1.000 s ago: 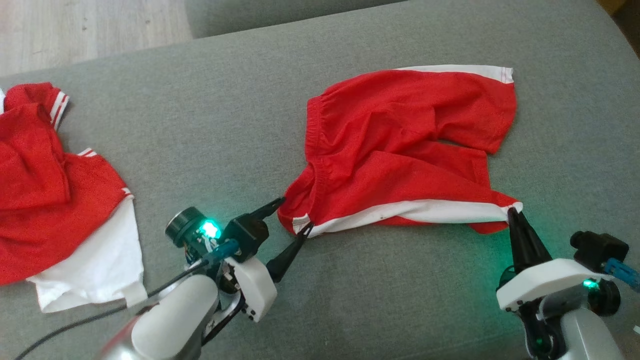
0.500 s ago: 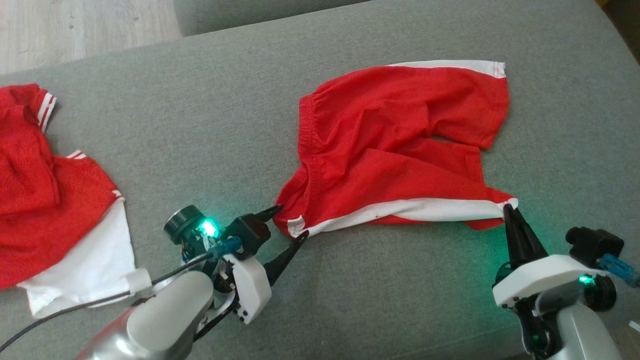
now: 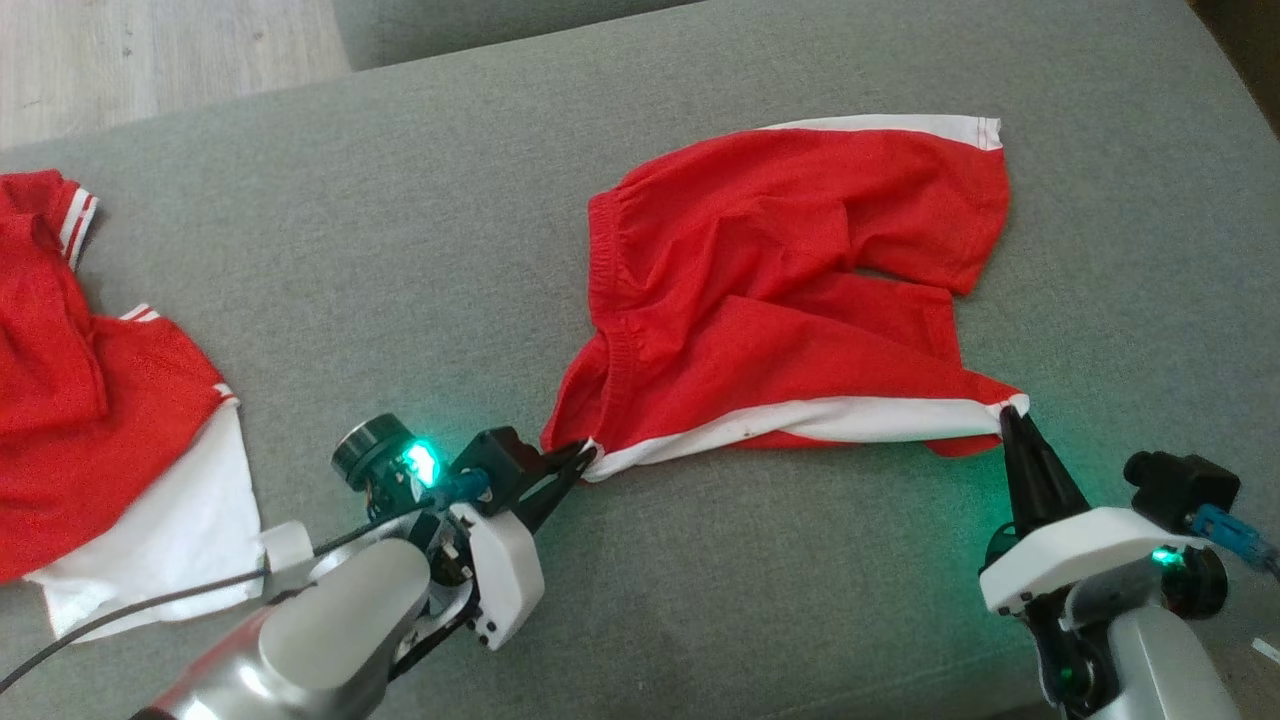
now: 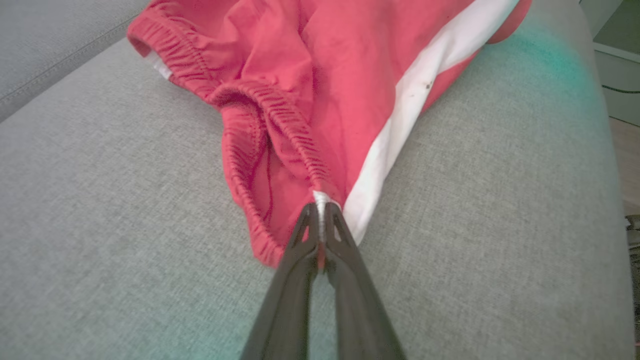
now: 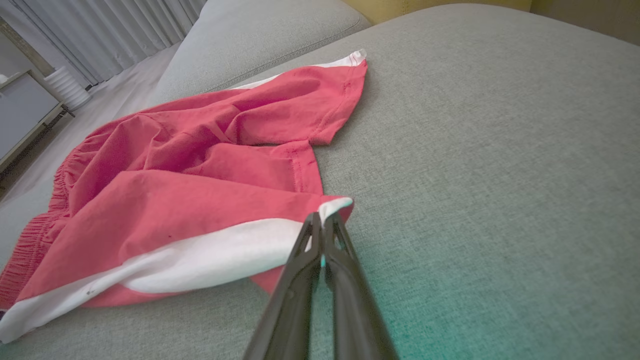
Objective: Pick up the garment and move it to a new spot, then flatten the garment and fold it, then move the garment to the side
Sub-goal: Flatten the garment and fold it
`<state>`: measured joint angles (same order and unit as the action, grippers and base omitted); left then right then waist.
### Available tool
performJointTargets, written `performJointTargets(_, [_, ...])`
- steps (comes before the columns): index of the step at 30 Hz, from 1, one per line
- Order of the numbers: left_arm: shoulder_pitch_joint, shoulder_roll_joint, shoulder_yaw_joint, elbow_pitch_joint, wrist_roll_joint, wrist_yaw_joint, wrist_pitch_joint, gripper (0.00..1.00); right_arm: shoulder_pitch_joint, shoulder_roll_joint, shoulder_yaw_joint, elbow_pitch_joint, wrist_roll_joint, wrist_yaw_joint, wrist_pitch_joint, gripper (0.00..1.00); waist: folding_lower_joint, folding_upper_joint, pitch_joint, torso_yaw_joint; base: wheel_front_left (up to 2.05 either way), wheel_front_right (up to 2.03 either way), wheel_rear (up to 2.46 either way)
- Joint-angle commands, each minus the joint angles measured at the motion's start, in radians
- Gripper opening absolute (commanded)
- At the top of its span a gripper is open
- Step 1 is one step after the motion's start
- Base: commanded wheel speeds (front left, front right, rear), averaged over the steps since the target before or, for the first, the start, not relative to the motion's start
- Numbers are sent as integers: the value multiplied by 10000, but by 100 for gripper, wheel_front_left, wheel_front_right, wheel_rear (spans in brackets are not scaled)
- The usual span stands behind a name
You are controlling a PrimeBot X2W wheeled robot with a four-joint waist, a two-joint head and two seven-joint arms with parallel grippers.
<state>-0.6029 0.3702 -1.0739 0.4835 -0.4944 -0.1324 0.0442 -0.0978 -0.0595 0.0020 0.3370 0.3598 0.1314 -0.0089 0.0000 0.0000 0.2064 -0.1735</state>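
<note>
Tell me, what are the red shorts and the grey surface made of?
Red shorts: thin matte fabric, probably polyester jersey; it wrinkles softly, with a gathered elastic waistband. Grey surface: coarse woven upholstery, apparently a padded cushion; weave texture shows.

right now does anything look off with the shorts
The shorts lie rumpled and askew, legs creased and not lined up. Small dark specks mark the white stripe.

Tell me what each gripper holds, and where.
Both hold the shorts: the left gripper pinches the waistband end of the white stripe, the right gripper its hem corner.
</note>
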Motion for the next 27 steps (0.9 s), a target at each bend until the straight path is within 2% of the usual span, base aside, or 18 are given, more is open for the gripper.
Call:
performJointTargets(1, [-497, 229, 242, -166, -121, 18, -25, 0, -361, -14, 241, -247, -36, -7, -94, 0, 0, 0, -22, 16, 0, 0, 0])
performJointTargets(8, [-455, 287, 169, -121, -495, 18, -334, 0, -343, -125, 219, -265, -70, -7, -67, 0, 0, 0, -197, 147, 0, 0, 0])
performJointTargets(11, [-342, 237, 430, -252, -777, 92, -728, 0, -352, -222, 279, -387, -60, -7, -106, 0, 0, 0, -301, 236, 0, 0, 0])
performJointTargets(15, [-143, 149, 1092, -591, -1462, 241, -1380, 0, -466, -500, 499, -762, 69, -7, -213, 0, 0, 0, -468, 403, 0, 0, 0])
performJointTargets(20, [93, 78, 2090, -1358, -2566, 421, -1949, 0, -979, -1249, 1147, -1719, 495, -7, -324, 0, 0, 0, -732, 720, 0, 0, 0])
performJointTargets(27, [-83, 203, 3687, -2662, -3719, 1038, -2477, 0, -2728, -2183, 1539, -2812, 895, -7, -314, 0, 0, 0, -1176, 1046, 0, 0, 0])
